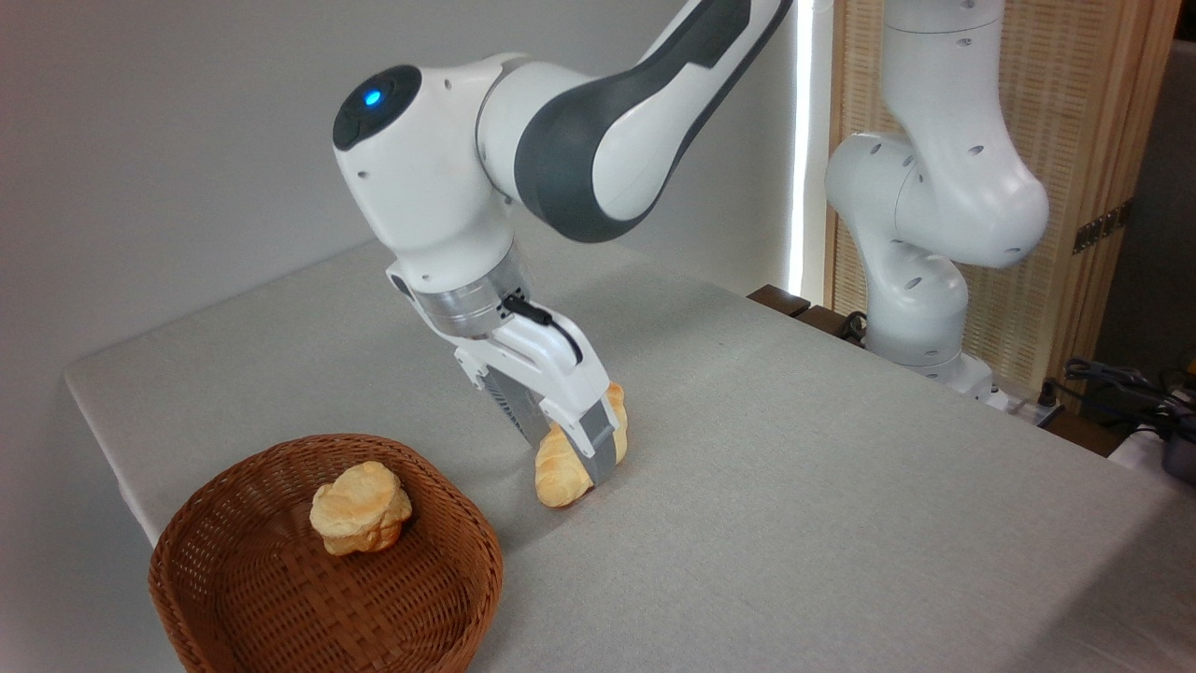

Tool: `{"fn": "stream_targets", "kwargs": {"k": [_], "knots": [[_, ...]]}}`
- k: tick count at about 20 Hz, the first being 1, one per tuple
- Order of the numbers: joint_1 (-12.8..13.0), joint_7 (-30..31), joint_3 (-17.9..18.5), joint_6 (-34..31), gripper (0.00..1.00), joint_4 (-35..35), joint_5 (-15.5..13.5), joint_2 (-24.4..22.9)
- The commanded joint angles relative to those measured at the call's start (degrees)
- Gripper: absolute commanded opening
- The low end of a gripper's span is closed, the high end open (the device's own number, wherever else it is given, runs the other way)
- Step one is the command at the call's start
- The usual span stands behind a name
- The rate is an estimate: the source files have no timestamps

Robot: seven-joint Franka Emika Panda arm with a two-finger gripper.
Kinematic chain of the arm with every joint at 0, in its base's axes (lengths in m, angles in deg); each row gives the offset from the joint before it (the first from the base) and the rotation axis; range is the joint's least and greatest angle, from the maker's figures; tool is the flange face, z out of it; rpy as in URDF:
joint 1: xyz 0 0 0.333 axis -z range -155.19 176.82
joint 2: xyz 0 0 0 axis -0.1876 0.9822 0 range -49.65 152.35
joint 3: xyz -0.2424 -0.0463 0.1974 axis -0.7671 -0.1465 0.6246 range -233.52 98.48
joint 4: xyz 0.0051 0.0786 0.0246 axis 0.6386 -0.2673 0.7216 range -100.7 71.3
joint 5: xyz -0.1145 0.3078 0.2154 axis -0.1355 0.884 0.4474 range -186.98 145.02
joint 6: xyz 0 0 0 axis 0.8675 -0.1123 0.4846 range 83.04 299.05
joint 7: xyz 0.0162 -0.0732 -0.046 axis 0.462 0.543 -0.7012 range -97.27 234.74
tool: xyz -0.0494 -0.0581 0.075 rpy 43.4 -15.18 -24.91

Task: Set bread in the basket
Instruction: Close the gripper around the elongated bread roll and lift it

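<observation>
On the grey tabletop (794,486) sat the wicker basket (234,598) holding a lumpy bun (360,509), and just right of it the gripper (570,444) was open across the middle of the bread (561,477), which looked light, soft and easily crushed, so mid-length seemed the sensible hold.

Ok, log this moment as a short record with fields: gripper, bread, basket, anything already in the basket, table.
gripper: gripper down at the table, fingers on either side of the bread, not yet shut on it
bread: elongated golden loaf on the table, right of the basket, not in it
basket: round brown wicker basket at the near left corner
basket contents: one rounder lumpy bun
table: grey cloth-covered table
task state: loaf not yet in the basket
</observation>
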Motion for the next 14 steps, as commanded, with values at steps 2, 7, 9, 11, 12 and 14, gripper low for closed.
{"fn": "stream_targets", "kwargs": {"k": [2, 7, 9, 11, 12, 14], "knots": [[0.93, 0.96, -0.91, 2.71, 1.0, 0.46, -1.7, 1.78], [0.93, 0.79, -0.91, 2.71, 1.0, 0.46, -1.52, 2.4], [0.93, 0.61, -0.83, 2.71, 1.0, 0.46, -0.99, 2.49], [0.84, 0.61, -0.56, 2.62, 1.0, 0.73, -0.73, 2.84], [0.84, 0.61, -0.39, 2.62, 1.0, 0.81, -0.73, 2.84], [0.84, 0.53, -0.3, 2.71, 1.0, 0.82, -0.64, 2.93]]}}
